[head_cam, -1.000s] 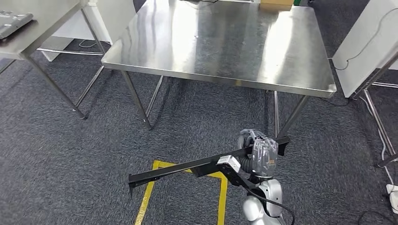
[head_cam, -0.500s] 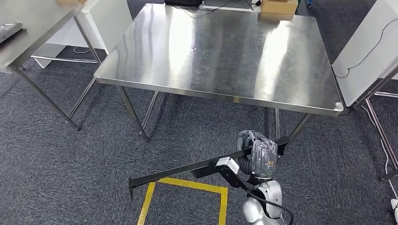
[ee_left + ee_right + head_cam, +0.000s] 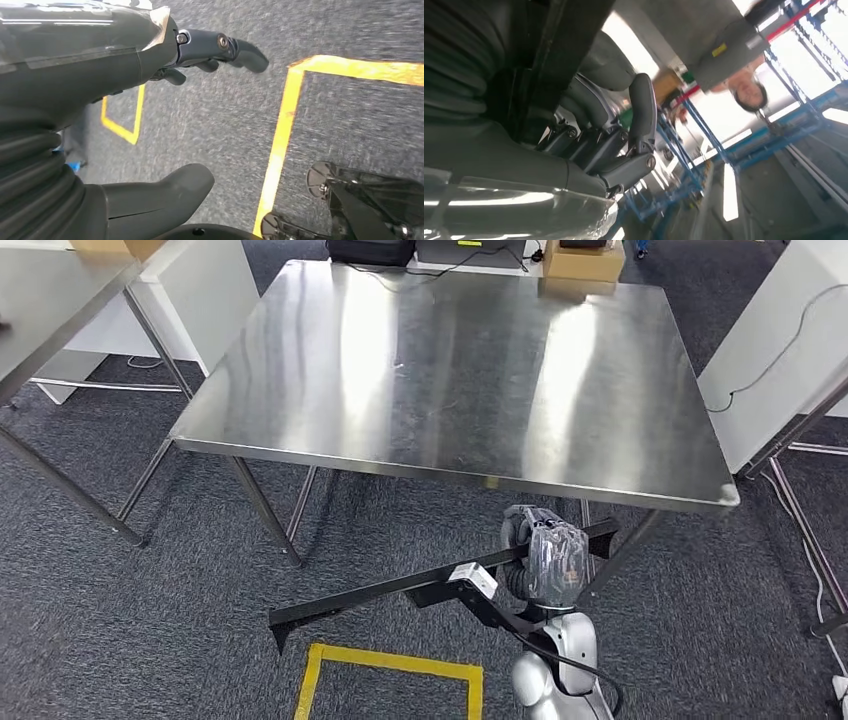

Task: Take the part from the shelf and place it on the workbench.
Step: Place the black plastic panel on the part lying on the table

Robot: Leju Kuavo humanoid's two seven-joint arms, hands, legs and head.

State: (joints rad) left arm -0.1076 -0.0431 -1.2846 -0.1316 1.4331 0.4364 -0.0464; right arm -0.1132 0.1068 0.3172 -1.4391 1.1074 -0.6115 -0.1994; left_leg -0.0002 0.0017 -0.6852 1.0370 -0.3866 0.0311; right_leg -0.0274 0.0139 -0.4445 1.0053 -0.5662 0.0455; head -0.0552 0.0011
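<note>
Part lies as a long black bar low in the head view, its axis running from lower left up to the right, gripped by the right hand just below the workbench edge. Left hand hangs with fingers apart (nothing in it) over yellow tape.

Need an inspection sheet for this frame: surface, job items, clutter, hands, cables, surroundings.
Surface: steel workbench, bare and reflective over most of its top.
Job's things: long black part held at a slant in front of the workbench, above the carpet, not yet over the top.
Clutter: cardboard box and a black device at the far edge.
Hands: right hand grips the part; left hand holds nothing, fingers apart.
Cables: black cable on the far edge; another on the white panel.
Surroundings: grey carpet, yellow floor marking, second steel table.
</note>
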